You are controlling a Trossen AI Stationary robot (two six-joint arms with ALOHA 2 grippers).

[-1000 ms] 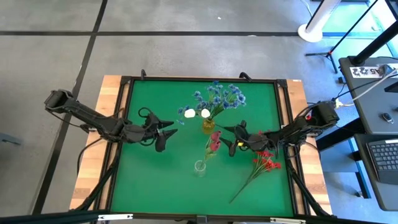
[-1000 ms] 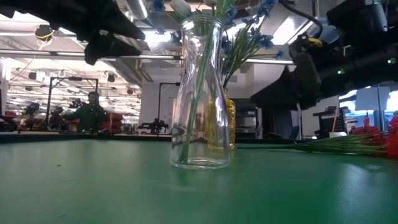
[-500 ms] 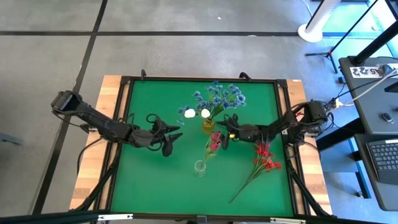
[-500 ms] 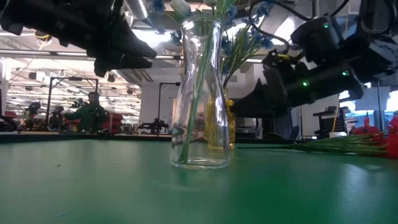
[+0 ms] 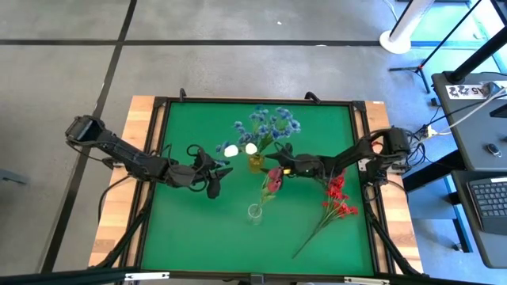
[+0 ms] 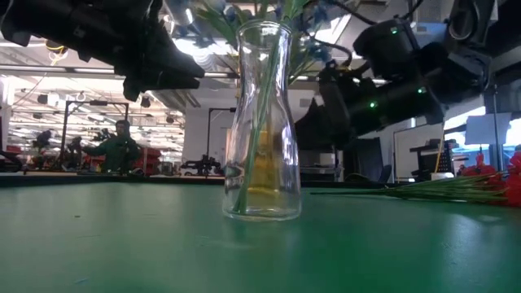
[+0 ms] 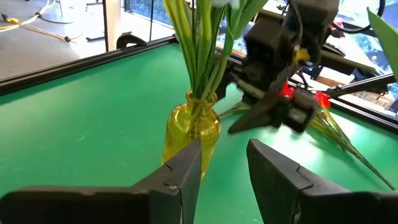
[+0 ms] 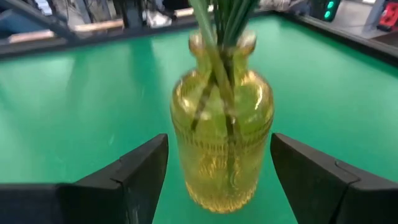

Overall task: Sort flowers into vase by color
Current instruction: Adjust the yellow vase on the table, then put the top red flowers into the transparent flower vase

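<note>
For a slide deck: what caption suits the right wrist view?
Right tool, open, flanks the yellow vase of green stems on the green table.

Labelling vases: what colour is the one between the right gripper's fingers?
Yellow glass vase, clearest in the right wrist view.

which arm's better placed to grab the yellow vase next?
Right, probably. The right gripper is open with the yellow vase straight ahead between its fingers. The left gripper is also open and facing it, but sits farther off in the high view.
</note>
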